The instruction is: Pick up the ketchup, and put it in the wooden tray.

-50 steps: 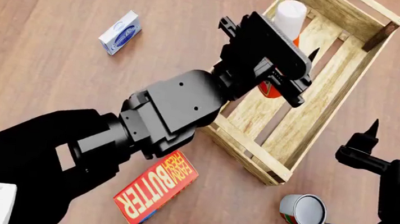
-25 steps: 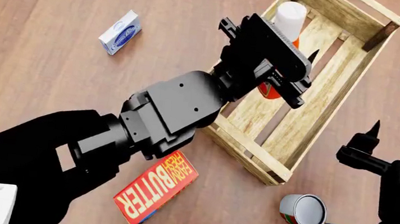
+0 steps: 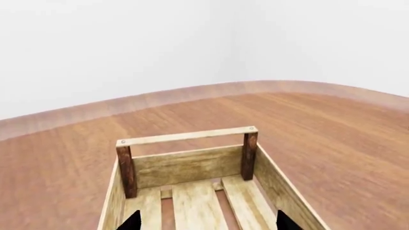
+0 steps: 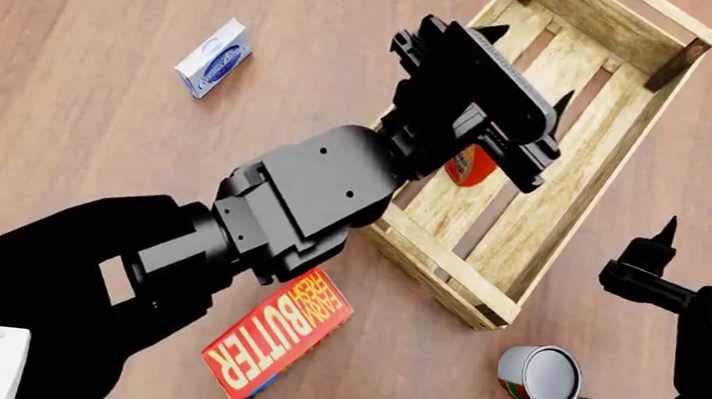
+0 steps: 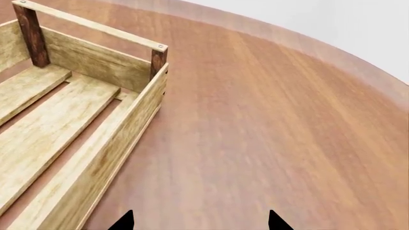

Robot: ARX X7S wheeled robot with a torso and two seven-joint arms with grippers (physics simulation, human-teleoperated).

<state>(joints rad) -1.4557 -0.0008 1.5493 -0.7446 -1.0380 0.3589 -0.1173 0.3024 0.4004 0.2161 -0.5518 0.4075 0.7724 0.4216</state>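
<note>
Left gripper (image 4: 522, 66) spread wide, holding nothing, poised over wooden tray (image 4: 634, 118), with ketchup (image 4: 468, 167) resting inside tray beneath; placement apparently done, only withdrawal left.

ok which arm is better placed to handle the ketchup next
Left: the left gripper hangs open over the tray, the ketchup just beneath it. The right gripper sits outside the tray.

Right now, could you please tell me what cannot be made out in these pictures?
ketchup: head view, mostly hidden by the left end effector; upright or lying, cannot tell.
wooden tray: near end cut off in both wrist views.
cans: head view, labels too small; one cut off.
</note>
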